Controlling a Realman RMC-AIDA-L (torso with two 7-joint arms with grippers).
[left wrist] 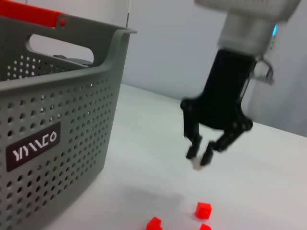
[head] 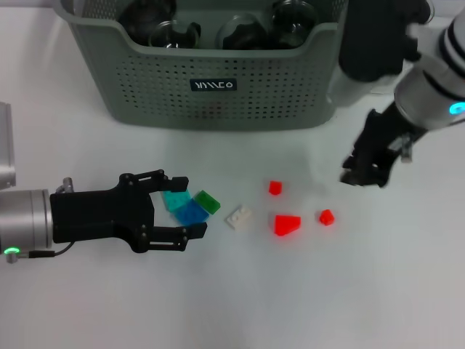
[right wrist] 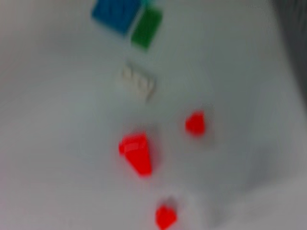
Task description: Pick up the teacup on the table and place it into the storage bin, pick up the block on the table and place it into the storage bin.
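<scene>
The grey-green storage bin (head: 218,94) stands at the back of the table and also shows in the left wrist view (left wrist: 53,120). Dark glassware (head: 163,29) lies inside it; I see no teacup on the table. My left gripper (head: 185,205) is open a little above the table, its fingers either side of a teal block (head: 173,198) and a blue block (head: 192,212). A green block (head: 208,201) lies beside them. My right gripper (head: 363,176) hangs above the table, right of the red blocks; in the left wrist view (left wrist: 199,155) its fingers are close together.
A white block (head: 239,217), a small red block (head: 275,187), a larger red block (head: 287,224) and another small red block (head: 326,217) lie mid-table. The right wrist view shows them: white block (right wrist: 137,82), larger red block (right wrist: 136,153).
</scene>
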